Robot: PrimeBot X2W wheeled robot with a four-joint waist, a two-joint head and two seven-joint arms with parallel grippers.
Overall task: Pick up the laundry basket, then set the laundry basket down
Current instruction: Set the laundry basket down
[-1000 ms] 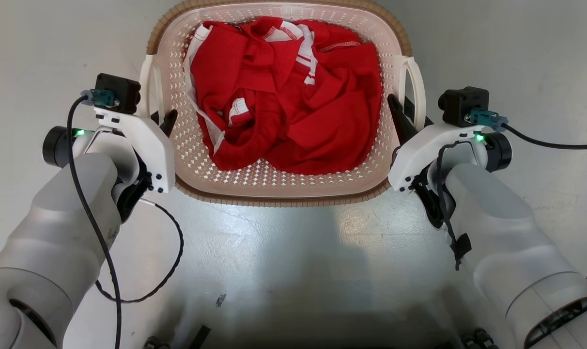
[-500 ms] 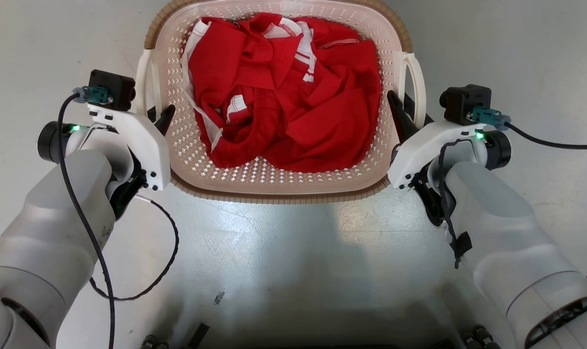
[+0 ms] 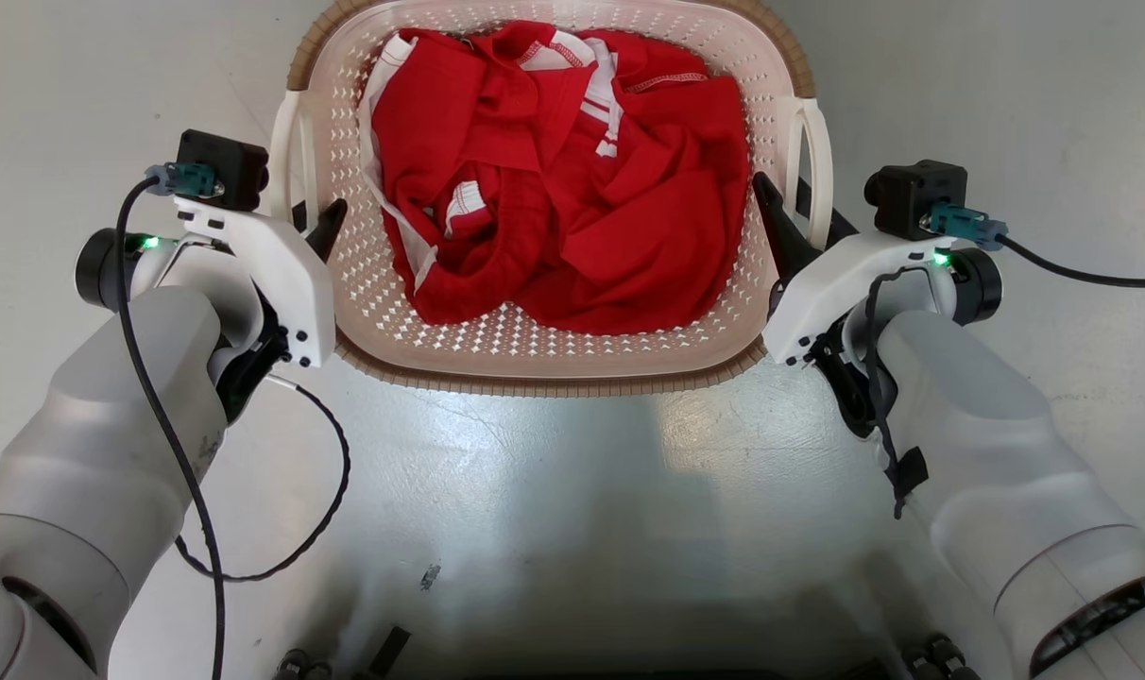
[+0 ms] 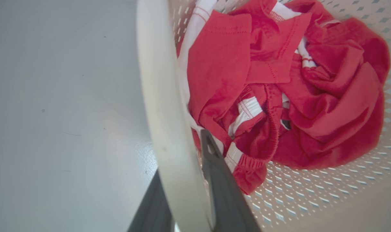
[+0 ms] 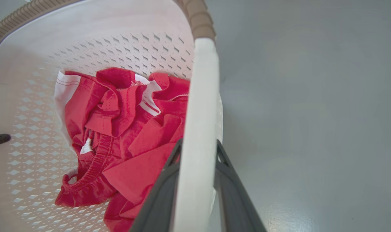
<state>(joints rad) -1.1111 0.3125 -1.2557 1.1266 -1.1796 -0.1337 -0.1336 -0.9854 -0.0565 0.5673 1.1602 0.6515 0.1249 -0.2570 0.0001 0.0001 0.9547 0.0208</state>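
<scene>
Head view: the laundry basket (image 3: 554, 385) lies straight ahead over the grey floor (image 3: 554, 510), with red clothes (image 3: 572, 179) inside.

Left wrist view: the left gripper (image 4: 182, 154) straddles the left handle (image 4: 163, 112).

Right wrist view: the right gripper (image 5: 198, 143) straddles the right handle (image 5: 202, 96).

I cannot tell whether either one squeezes.

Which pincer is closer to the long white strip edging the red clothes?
Left. The left pincer straddles the cream perforated plastic laundry basket's handle beside that strip; the right pincer straddles the opposite handle, across the red clothes.
</scene>
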